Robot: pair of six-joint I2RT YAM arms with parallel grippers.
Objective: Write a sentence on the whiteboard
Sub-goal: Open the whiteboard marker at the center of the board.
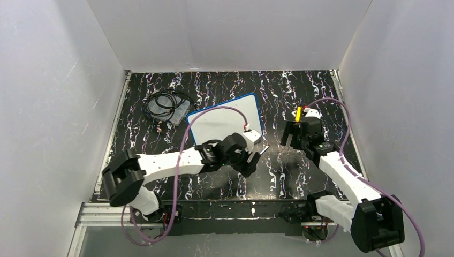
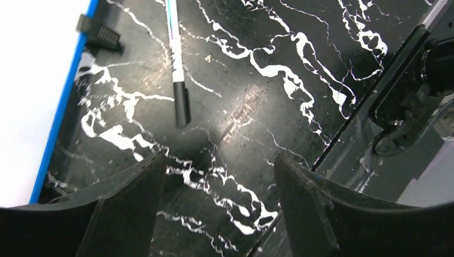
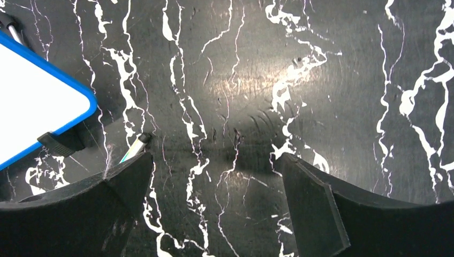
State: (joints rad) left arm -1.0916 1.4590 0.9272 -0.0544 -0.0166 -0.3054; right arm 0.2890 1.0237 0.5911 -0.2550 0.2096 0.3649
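A: How should the left tool [image 2: 219,160] take the marker [image 2: 181,101]?
B: It stands spread and empty; line it crosswise over the barrel, lower, then close mid-barrel
A: Where's the whiteboard [image 2: 32,96]?
B: Flat on the desk [image 2: 257,107], ahead of that tool and off to one side, just beside the marker, no writing showing; right tool [image 3: 214,158] spread too, empty

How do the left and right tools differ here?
The left tool hovers at the whiteboard's near right corner; the right tool is farther right, over the table. The marker lies just ahead of the left tool, but only its end peeks past the right tool. Both are open and empty.
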